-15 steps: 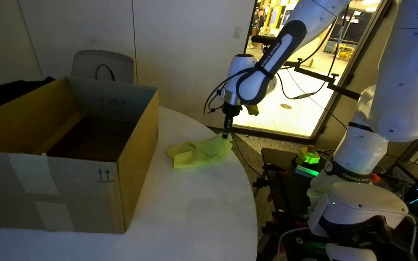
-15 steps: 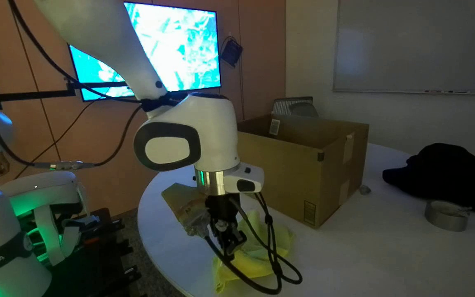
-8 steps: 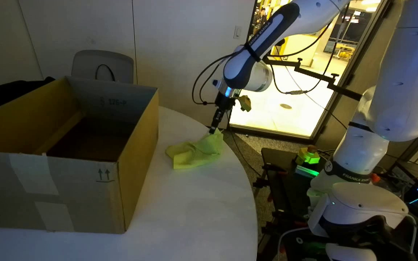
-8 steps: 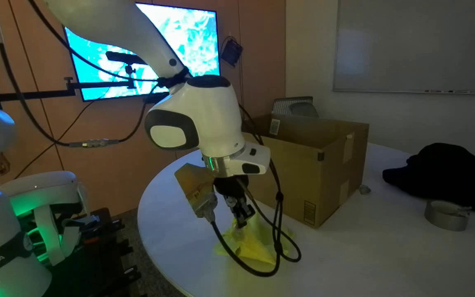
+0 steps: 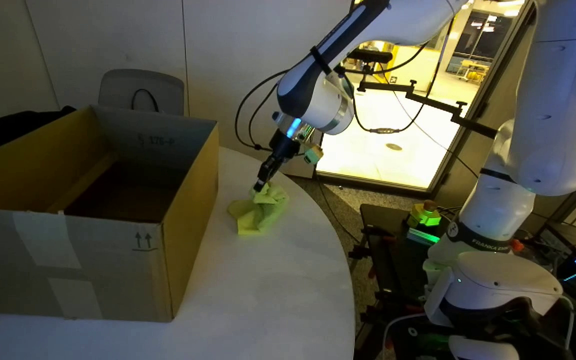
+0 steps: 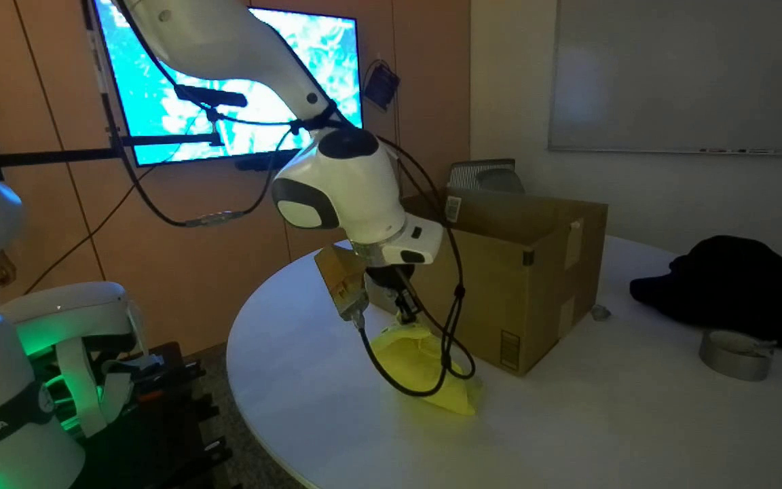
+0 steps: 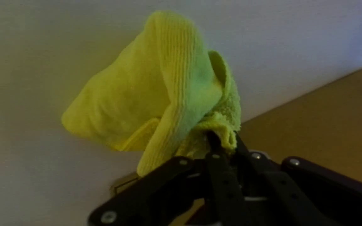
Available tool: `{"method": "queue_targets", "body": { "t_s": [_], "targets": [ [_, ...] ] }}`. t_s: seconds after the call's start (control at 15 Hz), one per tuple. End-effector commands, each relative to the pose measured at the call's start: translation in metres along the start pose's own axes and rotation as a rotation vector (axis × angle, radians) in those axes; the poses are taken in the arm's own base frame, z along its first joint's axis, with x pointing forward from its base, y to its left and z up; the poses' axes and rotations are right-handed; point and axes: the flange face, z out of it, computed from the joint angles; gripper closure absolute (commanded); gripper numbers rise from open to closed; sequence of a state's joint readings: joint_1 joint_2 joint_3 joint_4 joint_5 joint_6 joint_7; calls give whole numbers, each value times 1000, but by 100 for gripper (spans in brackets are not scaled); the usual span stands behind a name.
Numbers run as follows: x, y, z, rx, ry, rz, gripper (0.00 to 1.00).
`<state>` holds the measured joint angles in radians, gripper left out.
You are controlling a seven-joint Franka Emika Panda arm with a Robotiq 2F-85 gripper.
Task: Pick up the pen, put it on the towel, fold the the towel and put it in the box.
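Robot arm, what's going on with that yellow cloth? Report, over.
Gripper shut on bunched towel; lower part rests on table. In the way: side wall of box; lift probably needed. Pen not visible.

Office-style meeting room, round white table [image 5: 268,290], grey chair [image 5: 118,90], in an exterior view whiteboard [image 6: 690,75] far right, wall screen [image 6: 328,58] far left
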<state>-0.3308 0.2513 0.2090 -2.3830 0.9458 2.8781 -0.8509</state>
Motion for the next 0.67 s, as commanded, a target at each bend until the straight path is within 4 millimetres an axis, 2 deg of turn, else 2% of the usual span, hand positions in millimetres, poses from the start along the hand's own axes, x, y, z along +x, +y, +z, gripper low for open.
{"method": "queue_targets", "body": {
  "t_s": [0.0,0.13,0.27,0.47,0.6],
  "targets": [
    [5,-28,57,-12,-23,-13,88],
    [1,-38,83,-21,-47,-17,88],
    [0,-46,101,-15,-73,-20,88],
    [2,-58,117,-13,-90,-37,88],
    [6,-67,119,-5,-94,-53,88]
  ]
}}
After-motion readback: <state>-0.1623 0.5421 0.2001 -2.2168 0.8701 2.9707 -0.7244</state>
